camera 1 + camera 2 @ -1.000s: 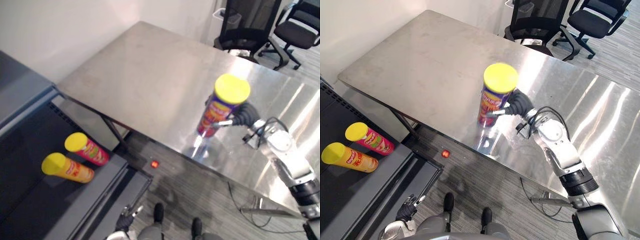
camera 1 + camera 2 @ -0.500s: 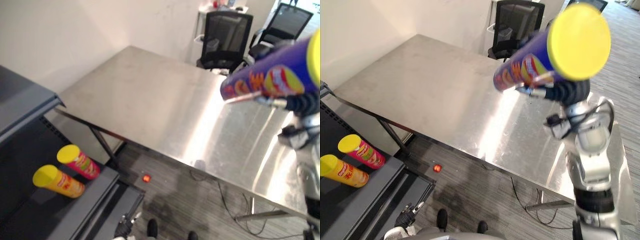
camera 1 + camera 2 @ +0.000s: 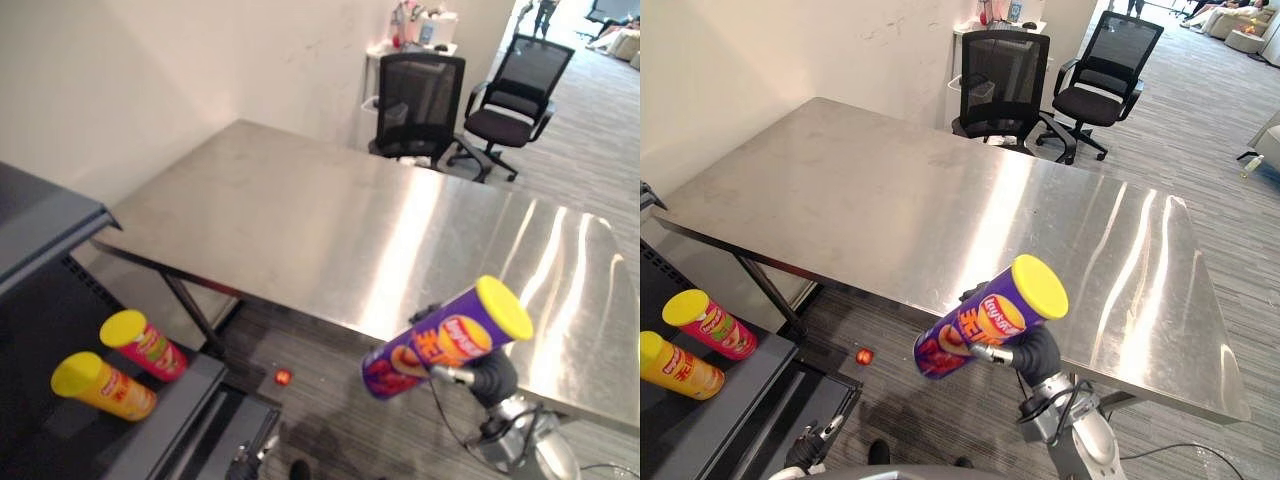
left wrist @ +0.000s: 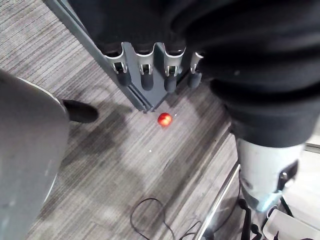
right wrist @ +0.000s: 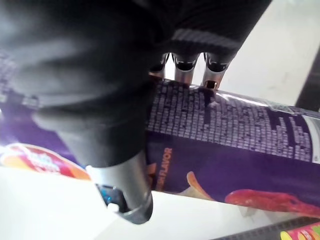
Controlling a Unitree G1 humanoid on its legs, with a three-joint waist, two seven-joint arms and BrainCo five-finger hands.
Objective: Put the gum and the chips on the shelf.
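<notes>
My right hand [image 3: 1035,352] is wrapped round the chips can [image 3: 975,325] — fingers [image 5: 182,67] curled over its purple body about the middle, a little nearer the lid [image 3: 1040,286]. The can lies tilted almost flat, yellow lid uppermost above the hand, base pointing off to the hand's left; it is clear of the table [image 3: 890,200], which lies beyond the hand. The shelf [image 3: 740,395] is well to the hand's left and lower, with a red can [image 3: 708,323] and a yellow can [image 3: 678,365] standing on it. I judge the chips can light and stiff yet crushable, its glossy skin slippery; a mid-body hold suits it, squeeze kept modest, lid left alone — it may pop off. My left hand [image 4: 146,79] hangs low by my side; fingers relaxed, holding nothing.
</notes>
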